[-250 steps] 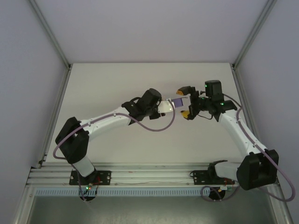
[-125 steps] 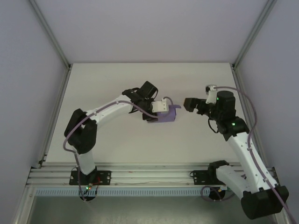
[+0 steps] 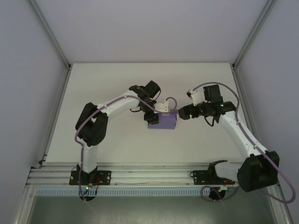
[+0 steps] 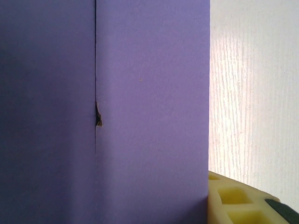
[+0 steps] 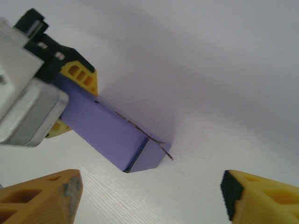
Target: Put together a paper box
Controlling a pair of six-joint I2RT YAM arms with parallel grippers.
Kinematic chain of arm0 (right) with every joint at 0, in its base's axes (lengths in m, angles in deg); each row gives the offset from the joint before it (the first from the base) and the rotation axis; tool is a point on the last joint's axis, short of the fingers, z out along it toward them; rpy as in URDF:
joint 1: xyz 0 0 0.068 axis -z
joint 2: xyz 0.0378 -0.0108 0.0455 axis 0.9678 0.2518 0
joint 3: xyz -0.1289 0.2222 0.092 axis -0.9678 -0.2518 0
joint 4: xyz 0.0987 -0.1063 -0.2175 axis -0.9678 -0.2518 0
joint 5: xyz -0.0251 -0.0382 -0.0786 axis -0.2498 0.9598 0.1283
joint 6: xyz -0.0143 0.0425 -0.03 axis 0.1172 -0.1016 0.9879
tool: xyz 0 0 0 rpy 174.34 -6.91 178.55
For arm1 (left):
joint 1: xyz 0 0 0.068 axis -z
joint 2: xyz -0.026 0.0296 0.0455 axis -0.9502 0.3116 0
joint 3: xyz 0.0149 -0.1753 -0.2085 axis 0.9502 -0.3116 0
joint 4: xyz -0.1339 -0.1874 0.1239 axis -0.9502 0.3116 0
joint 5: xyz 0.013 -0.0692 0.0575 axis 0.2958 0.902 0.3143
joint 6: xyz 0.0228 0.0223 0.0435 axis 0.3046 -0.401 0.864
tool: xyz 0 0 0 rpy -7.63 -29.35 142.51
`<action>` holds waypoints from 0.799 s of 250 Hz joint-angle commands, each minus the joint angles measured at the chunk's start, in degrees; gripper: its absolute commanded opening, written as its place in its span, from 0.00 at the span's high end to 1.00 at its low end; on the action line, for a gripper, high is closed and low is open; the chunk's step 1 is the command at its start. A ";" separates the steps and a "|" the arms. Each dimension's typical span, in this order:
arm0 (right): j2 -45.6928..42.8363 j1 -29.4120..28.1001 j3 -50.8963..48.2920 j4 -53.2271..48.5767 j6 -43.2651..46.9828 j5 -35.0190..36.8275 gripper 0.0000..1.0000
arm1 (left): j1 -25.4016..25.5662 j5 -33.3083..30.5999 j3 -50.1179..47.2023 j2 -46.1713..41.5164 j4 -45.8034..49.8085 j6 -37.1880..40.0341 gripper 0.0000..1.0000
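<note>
A white table [image 3: 103,84] with a faint wood grain stood inside pale walls [image 3: 28,70] edged by a grey aluminium frame [image 3: 49,28], and the two white and black arms reached over it from the six o'clock edge. The purple paper box [image 3: 163,123], a small rectangular carton of thin plain card, lay slightly toward three o'clock of the table's middle. The left gripper [image 3: 158,114] came at it from about eleven o'clock. In the right wrist view the left gripper [image 5: 70,102] had one yellow ribbed finger [image 5: 80,75] on the box's upper side and another [image 5: 58,128] on its lower side, so it was clamped on the paper box [image 5: 107,130]. There the carton ran from ten o'clock toward five o'clock, and at its free end a loose flap [image 5: 161,148] stuck out with a slightly ragged edge. The left wrist view looked straight onto the card [image 4: 149,93], where a straight seam [image 4: 96,70] ran from twelve to six o'clock with a small dark nick halfway along it. The right gripper [image 3: 181,113] sat at three o'clock of the box, just beside it, whether touching I could not tell. Its own camera showed the right gripper [image 5: 149,191] with its fingers spread wide and apart from the card.
</note>
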 commanded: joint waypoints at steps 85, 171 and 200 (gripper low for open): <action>11.89 -1.86 7.12 -4.68 8.11 -0.62 0.52 | -0.29 0.61 1.53 1.86 4.71 1.77 0.60; 17.76 -2.40 11.33 -10.21 11.02 -5.01 0.86 | -0.15 0.05 2.67 2.62 4.37 0.57 0.60; 17.20 -3.03 10.46 -9.29 9.69 -5.39 1.00 | -0.26 -0.04 2.76 2.97 4.20 0.33 0.60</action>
